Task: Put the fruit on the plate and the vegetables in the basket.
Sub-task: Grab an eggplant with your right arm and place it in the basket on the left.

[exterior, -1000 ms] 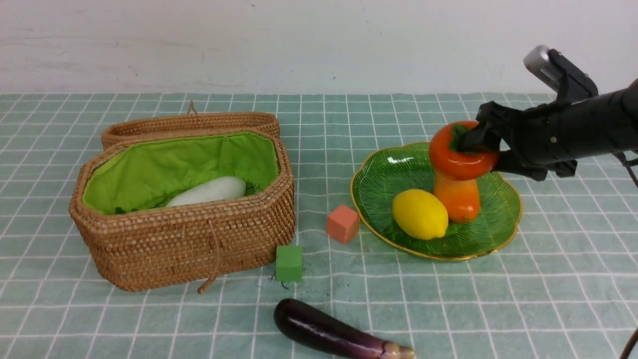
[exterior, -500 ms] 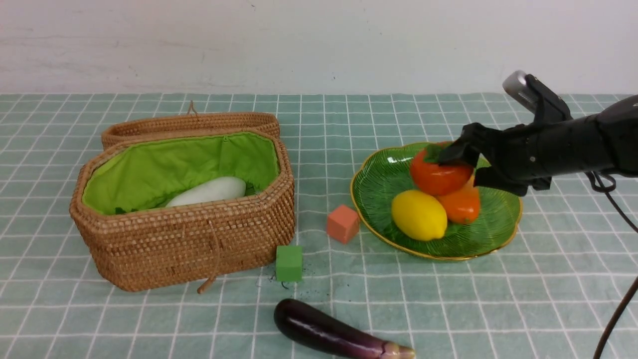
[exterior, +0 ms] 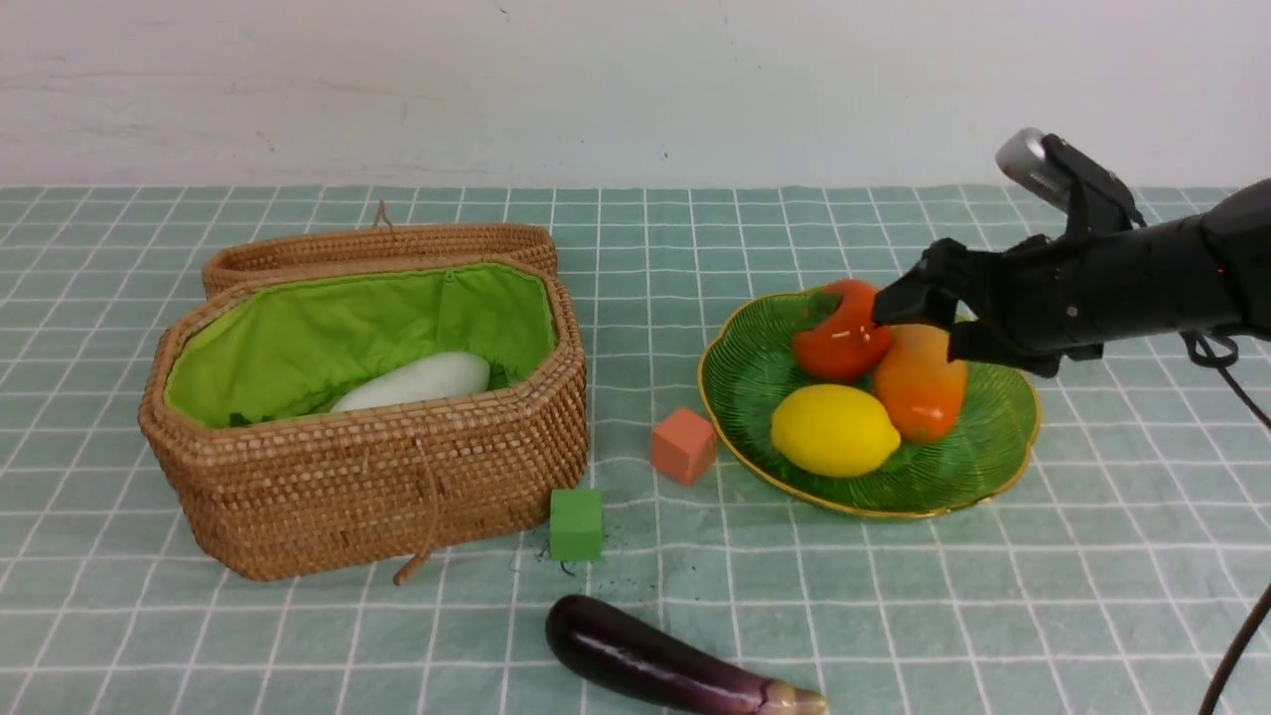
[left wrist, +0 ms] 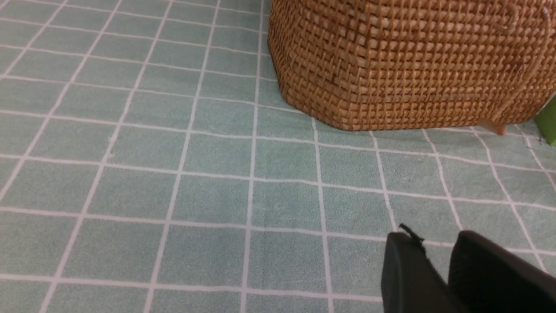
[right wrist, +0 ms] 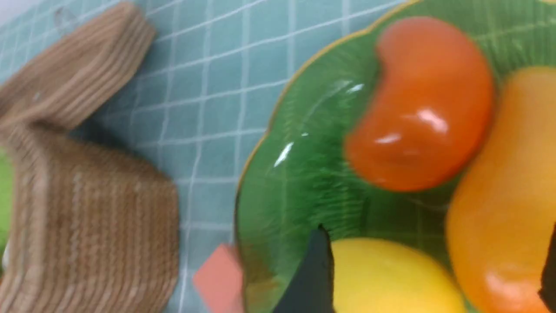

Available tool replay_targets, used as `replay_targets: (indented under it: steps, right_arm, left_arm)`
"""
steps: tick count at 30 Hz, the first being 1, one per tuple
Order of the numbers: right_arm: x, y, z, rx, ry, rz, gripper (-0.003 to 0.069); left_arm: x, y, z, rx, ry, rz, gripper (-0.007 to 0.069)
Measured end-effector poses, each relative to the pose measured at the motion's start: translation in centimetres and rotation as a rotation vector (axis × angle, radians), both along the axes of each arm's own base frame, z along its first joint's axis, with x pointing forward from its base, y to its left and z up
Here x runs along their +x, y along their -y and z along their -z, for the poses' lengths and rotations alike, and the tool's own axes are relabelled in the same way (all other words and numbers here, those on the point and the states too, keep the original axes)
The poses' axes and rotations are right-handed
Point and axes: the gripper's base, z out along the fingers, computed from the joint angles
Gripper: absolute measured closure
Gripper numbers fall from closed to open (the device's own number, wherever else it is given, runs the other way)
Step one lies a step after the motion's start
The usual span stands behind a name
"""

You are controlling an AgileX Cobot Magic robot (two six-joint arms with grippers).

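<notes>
A pale green checked cloth covers the surface point(exterior: 1092, 596), which runs back to a plain white wall point(exterior: 635, 79). Nearest the camera, well apart from both sets of fingers, a dark purple eggplant point(exterior: 655, 660) lies on the cloth outside the basket. The left fingers point(left wrist: 408, 269) show only in the left wrist view, low over bare cloth, close together with nothing between them; I cannot tell whether they quite meet. The woven wall of the basket point(exterior: 377, 497) stands a little beyond them. A green cube point(exterior: 576, 523) sits at the basket's near corner and a salmon-pink cube point(exterior: 682, 445) between basket and plate point(exterior: 993, 467). Inside the green lining lies a white vegetable point(exterior: 417, 379), with the lid point(exterior: 377, 246) folded back behind. The right fingers point(exterior: 909, 296) are spread wide and grip nothing, hovering over the plate's far side. Below them the lemon point(exterior: 834, 430) and mango point(exterior: 918, 382) rest on the plate. The persimmon point(exterior: 839, 333) lies tilted against the mango, just beyond the fingertips.
</notes>
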Motion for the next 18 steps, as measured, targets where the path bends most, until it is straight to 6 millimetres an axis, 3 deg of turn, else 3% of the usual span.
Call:
replay_targets:
  steps: [3, 6, 7, 8, 10, 15, 18]
  right_arm:
    - [-1.3, -0.6, -1.7, -0.038, 0.030, -0.120, 0.0027]
    - [-4.1, -3.2, -3.3, -0.136, 0.032, -0.366, 0.0034]
    - [-4.2, -3.2, -3.3, -0.135, 0.031, -0.372, 0.0034]
    - [-5.5, -5.4, -3.5, -0.191, 0.027, -0.494, 0.0036]
    - [-6.4, -7.2, -3.3, -0.227, 0.021, -0.579, 0.0037]
    - [-10.5, -15.3, -1.7, -0.401, 0.075, -0.890, 0.0065]
    - [-11.5, -17.5, -0.8, -0.470, 0.113, -0.955, 0.0078]
  left_arm:
    - [0.0, 0.0, 0.0, 0.000, 0.000, 0.000, 0.0461]
    - [0.0, 0.0, 0.0, 0.000, 0.000, 0.000, 0.0459]
    - [0.0, 0.0, 0.0, 0.000, 0.000, 0.000, 0.0459]
    - [0.0, 0.0, 0.0, 0.000, 0.000, 0.000, 0.0458]
    - [0.0, 0.0, 0.0, 0.000, 0.000, 0.000, 0.0456]
    - [0.0, 0.0, 0.0, 0.000, 0.000, 0.000, 0.0452]
    - [0.0, 0.0, 0.0, 0.000, 0.000, 0.000, 0.0452]
